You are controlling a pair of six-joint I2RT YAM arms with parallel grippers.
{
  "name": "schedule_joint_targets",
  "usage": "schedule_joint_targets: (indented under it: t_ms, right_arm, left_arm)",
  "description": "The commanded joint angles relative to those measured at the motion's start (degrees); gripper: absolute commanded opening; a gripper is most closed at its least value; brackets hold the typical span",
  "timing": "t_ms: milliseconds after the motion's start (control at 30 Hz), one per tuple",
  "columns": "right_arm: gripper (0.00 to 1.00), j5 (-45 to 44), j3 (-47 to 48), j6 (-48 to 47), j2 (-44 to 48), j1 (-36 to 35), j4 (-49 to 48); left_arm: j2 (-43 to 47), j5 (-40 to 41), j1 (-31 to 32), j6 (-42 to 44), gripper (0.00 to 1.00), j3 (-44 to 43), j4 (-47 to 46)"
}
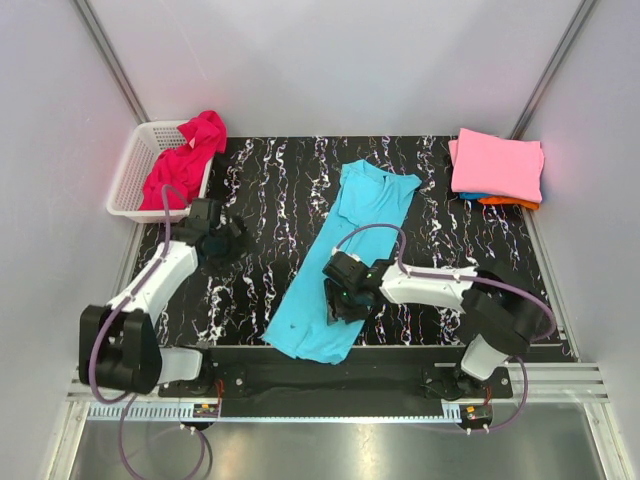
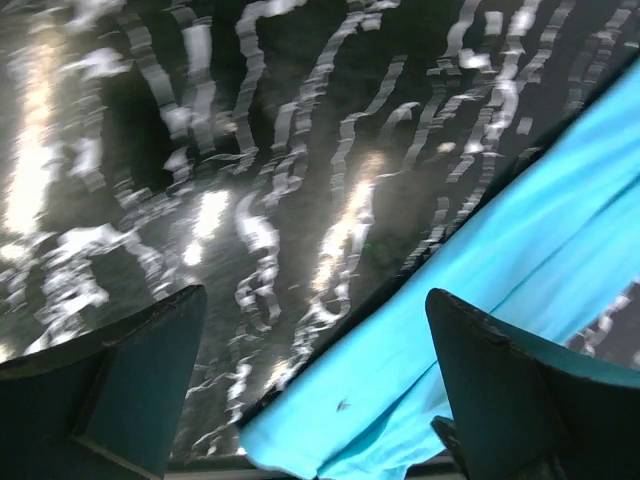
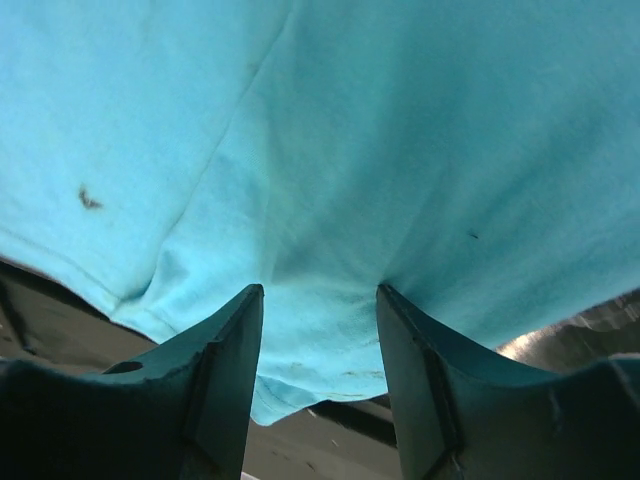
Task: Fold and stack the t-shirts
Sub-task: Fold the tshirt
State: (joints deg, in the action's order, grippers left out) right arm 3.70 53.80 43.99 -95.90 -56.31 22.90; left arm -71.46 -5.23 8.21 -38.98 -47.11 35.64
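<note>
1. The turquoise t-shirt [image 1: 350,230] is laid on the table [image 1: 260,190] as a long narrow band. It runs diagonally from the middle of the near edge toward the far edge.
2. The right gripper [image 1: 345,295] is set on the near half of the band. Its jaws are held partly apart, with puckered cloth seen at the fingertips [image 3: 245,300]; no closed grip is seen.
3. The left gripper [image 1: 215,240] is spread wide above bare table near the left edge, and nothing is held.
4. A magenta t-shirt [image 1: 185,160] is draped over the basket [image 1: 130,170] at the far left corner.
5. A pink t-shirt [image 1: 497,163] is stacked on blue [image 1: 470,196] and orange [image 1: 510,203] cloth at the far right corner.
</note>
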Motion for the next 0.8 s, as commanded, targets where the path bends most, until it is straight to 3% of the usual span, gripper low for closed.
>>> schedule_joint_targets:
  t_ms: [0,200,300,433,500,767]
  right_arm:
    - [0.56,-7.56,-3.79,1.54,2.89,-2.3,12.17]
    - [0.56,-11.52,-0.8,3.03,15.46,-3.01,13.05]
    - [0.56,-14.33,-0.63,4.96,21.26,-2.92,14.89]
    - [0.57,-16.8,-1.07,6.2,26.8,-2.92,18.32]
    - [0.58,-17.67,-1.59,7.07,27.69,-2.84,19.99]
    - [0.59,-21.8,-3.53,9.62,29.71,-2.92,22.28]
  left_arm:
    - [-4.11,-8.73,1.28,1.54,0.96,-7.53,-8.37]
    - [-20.79,-13.48,10.13,2.5,0.96,-22.99,-13.75]
    - [-31.96,-14.36,15.85,3.47,0.96,-39.04,-13.05]
    - [-46.02,-15.33,20.44,3.12,0.96,-53.5,-11.64]
    - [-51.55,-14.55,21.67,1.73,0.96,-57.63,-11.9]
    - [-60.8,-17.45,23.17,-1.97,0.97,-60.55,-22.19]
